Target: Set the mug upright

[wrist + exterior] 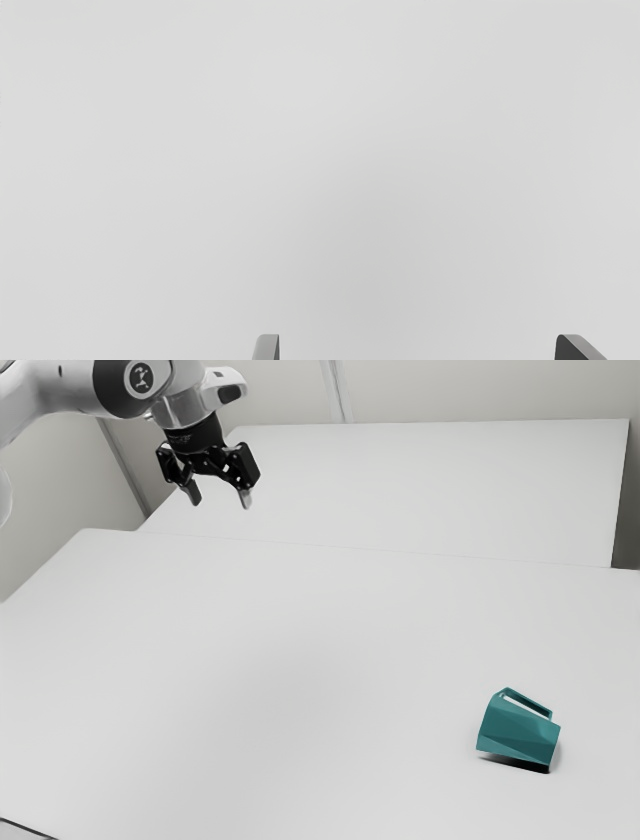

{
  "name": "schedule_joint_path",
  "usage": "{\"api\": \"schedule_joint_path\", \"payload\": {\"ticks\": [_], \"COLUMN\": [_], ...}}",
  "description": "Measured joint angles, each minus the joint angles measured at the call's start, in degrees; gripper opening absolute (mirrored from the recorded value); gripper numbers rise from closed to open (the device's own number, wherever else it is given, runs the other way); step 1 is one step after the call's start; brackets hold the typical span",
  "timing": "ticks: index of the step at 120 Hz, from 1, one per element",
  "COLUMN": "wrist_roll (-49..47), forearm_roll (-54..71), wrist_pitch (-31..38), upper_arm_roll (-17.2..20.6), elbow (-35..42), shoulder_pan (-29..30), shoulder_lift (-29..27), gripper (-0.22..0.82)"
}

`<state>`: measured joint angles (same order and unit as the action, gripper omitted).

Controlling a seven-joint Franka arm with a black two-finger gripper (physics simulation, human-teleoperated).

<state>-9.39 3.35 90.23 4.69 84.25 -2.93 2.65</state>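
Exterior view | white table (250, 660) | pale walls (50, 505) | teal mug (518, 733) lying sideways

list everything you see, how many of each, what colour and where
teal faceted mug: one, teal, lying on its side on the table toward the exterior view's right
smooth flat table: one, white, under the mug and below the gripper
flat background surface: one, white, beyond the table
plain room walls: at least two, pale grey, behind and at the exterior view's left
jointed robot arm: one, white and black, upper left of the exterior view
two-finger gripper: one, black with grey fingertips, open above the table, away from the mug
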Motion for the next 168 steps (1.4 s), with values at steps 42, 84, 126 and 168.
{"api": "schedule_joint_path", "payload": {"ticks": [42, 84, 126, 168], "wrist_roll": [-0.7, -0.9, 9.8, 23.0], "forearm_roll": [-5.0, -27.2, -41.2, -56.3], "wrist_pitch": [2.4, 13.6, 27.2, 35.8], "upper_arm_roll": [0.0, 0.6, 3.0, 5.4], "elbow": [3.0, 16.2, 23.0, 24.0], "shoulder_pan": [1.2, -0.3, -3.7, -8.4], "shoulder_lift": [-0.3, 2.5, 8.8, 17.3], "gripper": [0.60, 0.60, 0.60, 0.60]}}
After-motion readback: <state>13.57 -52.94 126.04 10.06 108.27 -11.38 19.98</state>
